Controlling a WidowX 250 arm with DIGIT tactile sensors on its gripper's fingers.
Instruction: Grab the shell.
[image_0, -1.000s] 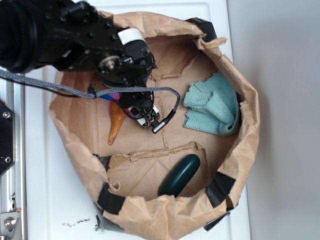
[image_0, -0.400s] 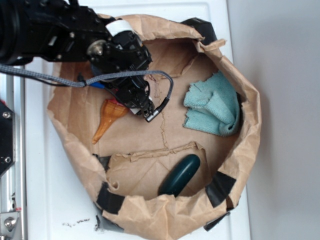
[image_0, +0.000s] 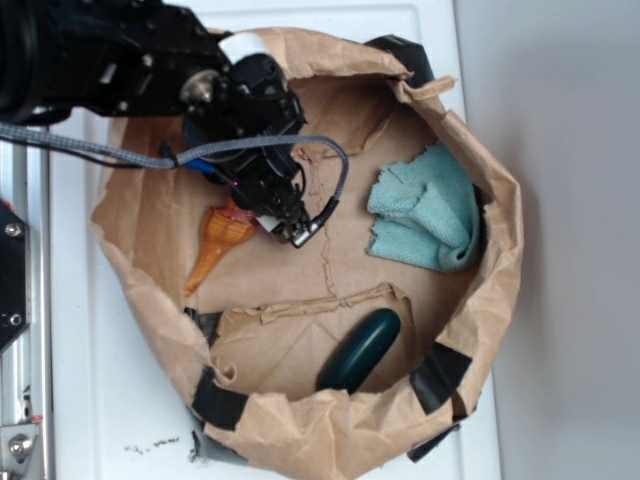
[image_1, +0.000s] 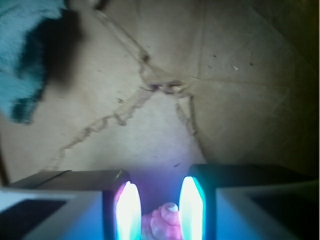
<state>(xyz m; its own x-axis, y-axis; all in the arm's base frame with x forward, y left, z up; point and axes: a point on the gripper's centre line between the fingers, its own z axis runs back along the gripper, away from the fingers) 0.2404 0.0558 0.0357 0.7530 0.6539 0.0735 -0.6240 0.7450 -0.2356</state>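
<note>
The shell (image_0: 213, 243) is orange-tan, with its tapering tail pointing down-left over the floor of the brown paper bag (image_0: 497, 262). My gripper (image_0: 250, 212) reaches in from the upper left, and its fingers are closed around the shell's wide end. In the wrist view the shell's (image_1: 165, 222) knobbly pinkish tip sits between the two glowing pads, touching both, at my gripper (image_1: 160, 192). The black arm hides the top of the shell in the exterior view.
A teal cloth (image_0: 425, 210) lies crumpled against the bag's right wall, also at the wrist view's top left as the cloth (image_1: 25, 50). A dark green oval object (image_0: 360, 350) rests near the front wall. A grey cable (image_0: 335, 190) loops beside the gripper.
The gripper has shifted left and up with the shell in it. The shell's tail has swung out to the lower left; since 0.4 s ago there is little further motion.
</note>
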